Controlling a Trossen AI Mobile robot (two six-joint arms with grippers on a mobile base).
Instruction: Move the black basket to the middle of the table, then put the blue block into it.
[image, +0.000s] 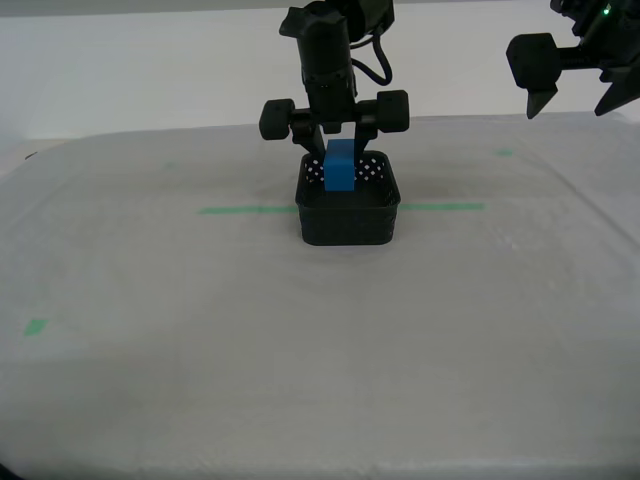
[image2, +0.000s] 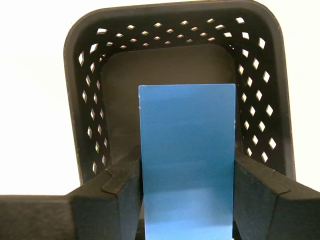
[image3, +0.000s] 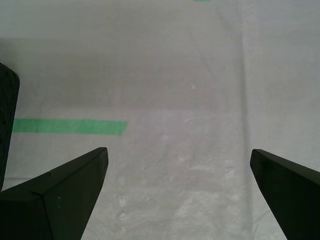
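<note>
**Blue block held over the basket at mid-table**

The table (image: 200, 380) fills nearly the whole exterior view. It is covered in a white, faintly wrinkled sheet that reaches from the near edge to a far edge with rounded corners. Behind that far edge is a plain pale wall. A thin green tape line (image: 245, 210) runs left to right across the sheet about halfway back, broken from sight where the basket stands on it. A small green patch (image: 36, 327) lies nearer the camera on the exterior view's left, and fainter green marks sit farther back on both sides.

The black basket (image: 348, 225) stands upright on the tape line, roughly central between the table's left and right sides. Its walls are pierced by rows of small holes, through which the white sheet shows.

An arm comes down from above the basket's far side. The second gripper (image: 338, 148) at its end is closed on the blue block (image: 340, 165), one finger pressed to each side. The block is upright, its lower part below the rim, inside the basket's opening.

The first gripper (image: 573, 103) hangs high at the exterior view's right, well apart from the basket, its fingers spread wide with nothing between them but bare sheet below.
</note>
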